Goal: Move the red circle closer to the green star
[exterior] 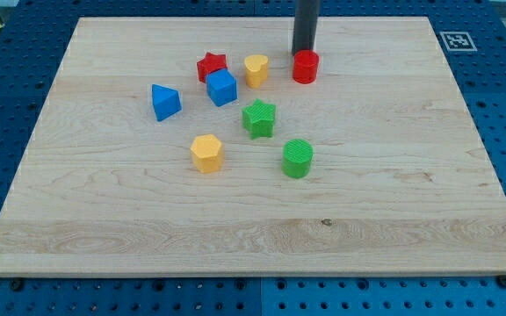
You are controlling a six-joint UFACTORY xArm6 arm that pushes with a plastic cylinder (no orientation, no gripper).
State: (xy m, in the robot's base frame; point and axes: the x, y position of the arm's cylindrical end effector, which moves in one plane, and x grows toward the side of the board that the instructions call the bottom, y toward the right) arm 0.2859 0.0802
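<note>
The red circle (305,67) stands near the top middle of the wooden board (104,211). My tip (303,52) is at the circle's top edge, touching or almost touching it from the view's top. The green star (259,118) lies below and to the left of the red circle, about one block-width of board between them. The rod comes down from the view's top.
A yellow heart (256,69), a red star (211,66), a blue cube (221,88) and a blue triangle (165,102) lie left of the red circle. A yellow hexagon (206,153) and a green circle (297,159) lie below the green star.
</note>
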